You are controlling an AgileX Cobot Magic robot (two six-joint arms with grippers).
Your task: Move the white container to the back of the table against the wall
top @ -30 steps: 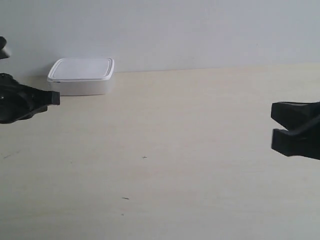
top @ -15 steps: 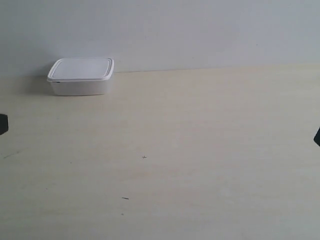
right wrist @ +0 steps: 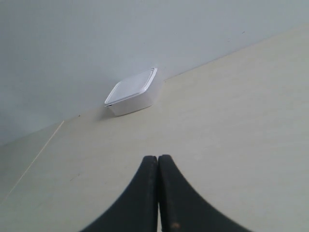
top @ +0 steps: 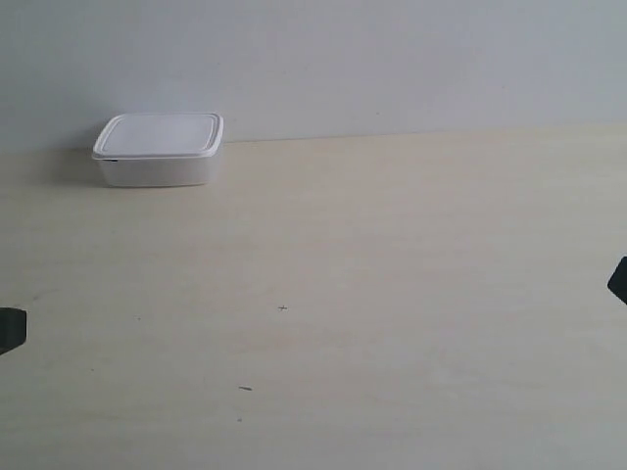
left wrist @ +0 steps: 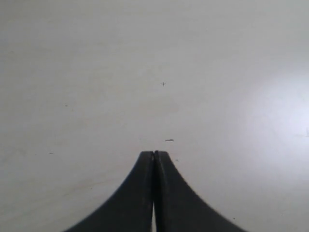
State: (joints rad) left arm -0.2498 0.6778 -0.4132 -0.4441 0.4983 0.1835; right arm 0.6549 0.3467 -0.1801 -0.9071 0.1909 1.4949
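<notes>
The white container (top: 159, 149), lid on, sits at the far edge of the surface (top: 372, 294). Its back side is at the foot of the wall (top: 392, 59), apparently touching it. That is where the task wants it, so the job looks finished. Only dark slivers of the arm at the exterior view's left (top: 9, 330) and the arm at the exterior view's right (top: 619, 280) show at the frame edges, well apart from the container.

Left wrist view: the left gripper (left wrist: 154, 154) has its two fingers pressed together, holding nothing, above bare surface with a tiny cross mark (left wrist: 163, 83).

Right wrist view: the right gripper (right wrist: 158, 157), likewise pressed together and empty, points toward the distant container at the wall, probably parked clear of it.
</notes>
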